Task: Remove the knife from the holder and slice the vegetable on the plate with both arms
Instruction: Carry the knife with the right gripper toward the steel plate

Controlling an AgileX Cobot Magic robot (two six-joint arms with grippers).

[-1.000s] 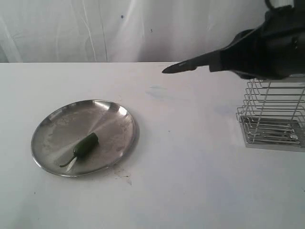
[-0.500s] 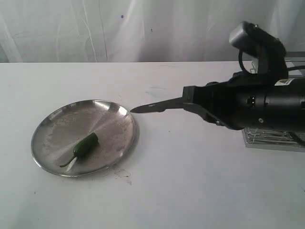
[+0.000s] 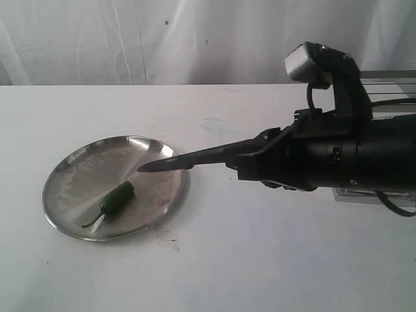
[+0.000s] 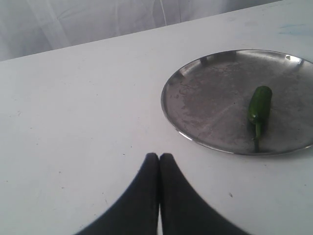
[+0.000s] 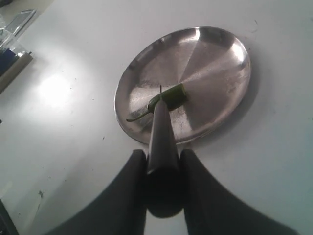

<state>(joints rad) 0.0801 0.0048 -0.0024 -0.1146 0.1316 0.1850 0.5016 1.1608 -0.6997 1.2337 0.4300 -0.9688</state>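
The steel plate (image 3: 78,175) lies at the left of the table with the dark green vegetable (image 3: 117,197) on it, whole, stem toward the front. My right gripper (image 3: 250,159) is shut on the black knife (image 3: 188,158), whose tip hangs over the inside of the plate above the vegetable. In the right wrist view the knife (image 5: 160,132) points at the vegetable (image 5: 168,96) on the plate (image 5: 215,58), gripper (image 5: 164,157) clamped on its handle. The left gripper (image 4: 159,156) is shut and empty, over bare table beside the plate (image 4: 205,98) and vegetable (image 4: 259,105). The wire holder (image 3: 390,81) is mostly hidden behind the right arm.
A white cloth backdrop hangs behind the white table. The right arm's black body (image 3: 351,156) spans the right half of the exterior view. A clear-and-blue object (image 5: 12,44) sits at the table's edge in the right wrist view.
The right arm has swung down and leftward with the knife, from high near the holder to low over the plate. The vegetable and plate have not moved.
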